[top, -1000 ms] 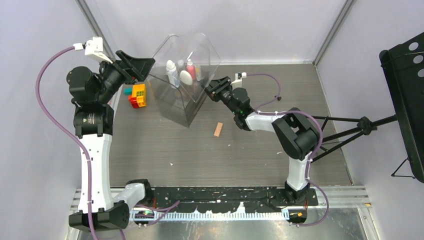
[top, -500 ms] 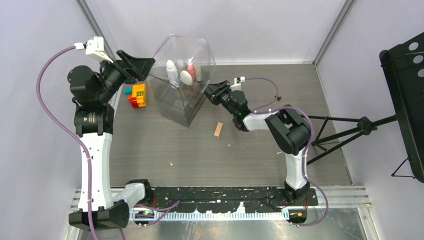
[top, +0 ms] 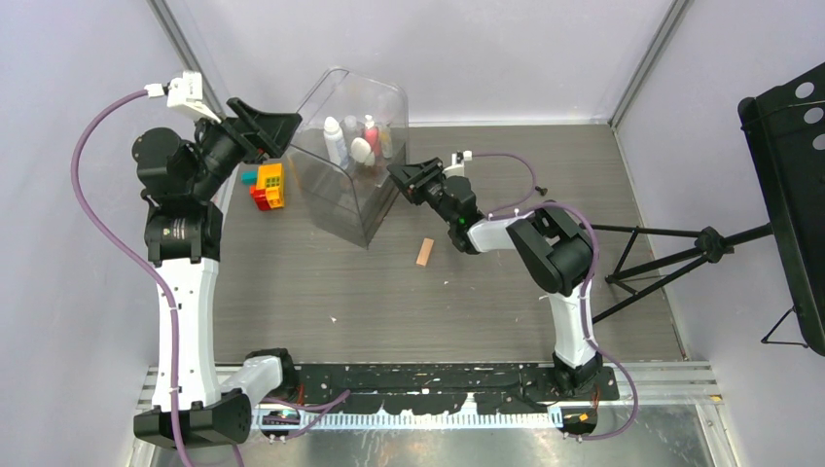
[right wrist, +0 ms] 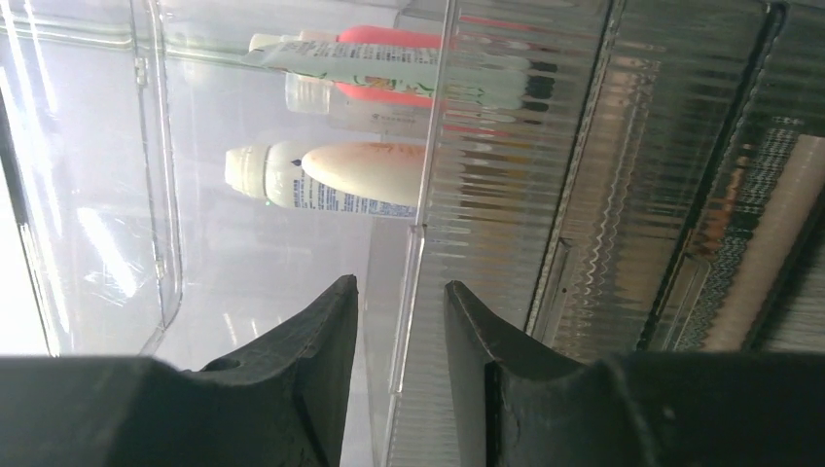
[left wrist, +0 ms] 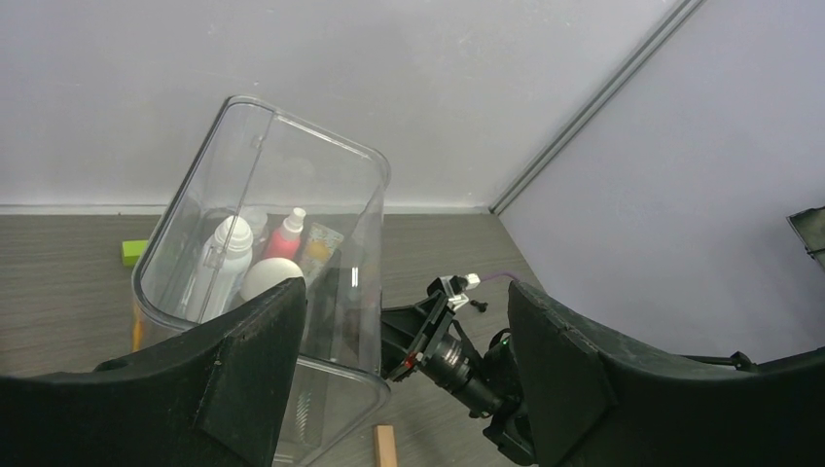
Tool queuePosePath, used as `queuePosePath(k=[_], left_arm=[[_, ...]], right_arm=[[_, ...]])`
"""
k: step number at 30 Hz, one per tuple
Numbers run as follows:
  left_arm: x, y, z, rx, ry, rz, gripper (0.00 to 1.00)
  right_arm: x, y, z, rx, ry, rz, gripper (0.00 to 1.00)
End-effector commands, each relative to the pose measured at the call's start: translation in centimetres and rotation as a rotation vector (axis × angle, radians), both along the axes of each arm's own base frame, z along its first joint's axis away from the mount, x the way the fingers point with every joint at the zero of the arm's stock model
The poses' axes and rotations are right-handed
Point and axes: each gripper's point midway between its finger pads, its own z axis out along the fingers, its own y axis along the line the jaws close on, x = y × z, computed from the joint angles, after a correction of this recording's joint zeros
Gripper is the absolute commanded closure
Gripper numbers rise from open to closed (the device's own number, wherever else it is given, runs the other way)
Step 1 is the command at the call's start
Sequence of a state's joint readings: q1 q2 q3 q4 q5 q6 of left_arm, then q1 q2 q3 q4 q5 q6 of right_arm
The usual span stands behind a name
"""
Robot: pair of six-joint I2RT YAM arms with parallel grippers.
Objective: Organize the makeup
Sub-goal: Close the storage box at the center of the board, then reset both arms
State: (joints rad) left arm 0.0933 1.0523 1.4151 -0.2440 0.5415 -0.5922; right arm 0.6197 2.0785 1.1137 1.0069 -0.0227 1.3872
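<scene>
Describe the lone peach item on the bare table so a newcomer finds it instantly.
Start at the large clear plastic case at the table's far side. Just in front of it, below the right claw, a small peach rectangular block lies alone on bare wood, outside the case.

White bottle (top: 333, 131), pink bottle (top: 371, 132) upright; peach stick (top: 424, 252) flat.

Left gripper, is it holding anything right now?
No, the left gripper hangs open in the air, nothing between its fingers.

1. Case (top: 350, 165): clear glossy plastic; lower front ribbed (right wrist: 623, 175).
2. Table (top: 389, 292): grey wood-grain, matt.
3. Bottles (top: 334, 139): smooth white and pink plastic.
4. Right gripper (right wrist: 401, 331) fingers (right wrist: 311, 360): matt black plastic, slightly grainy.
5. Toy bricks (top: 267, 185): glossy coloured plastic.
</scene>
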Motion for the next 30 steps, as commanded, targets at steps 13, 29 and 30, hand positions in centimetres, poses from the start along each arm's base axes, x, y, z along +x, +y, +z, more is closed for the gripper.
queuePosePath(k=[13,29,30], left_arm=[[0.2,0.5,0.9,0.106,-0.019,0.042,0.16],[-3.7,7.0,-9.3,0.224,0.294,0.453,0.02],[-4.2,7.6,-10.5,0.227,0.308,0.491,0.01]], right_arm=[[-2.3,-5.3,2.2,-0.256,-0.073,-0.046,0.57],[-14.7,-24.5,1.4,-1.269,0.178,-0.166,0.4],[-15.5,-25.3,1.3,-1.275,0.19,-0.179,0.34]])
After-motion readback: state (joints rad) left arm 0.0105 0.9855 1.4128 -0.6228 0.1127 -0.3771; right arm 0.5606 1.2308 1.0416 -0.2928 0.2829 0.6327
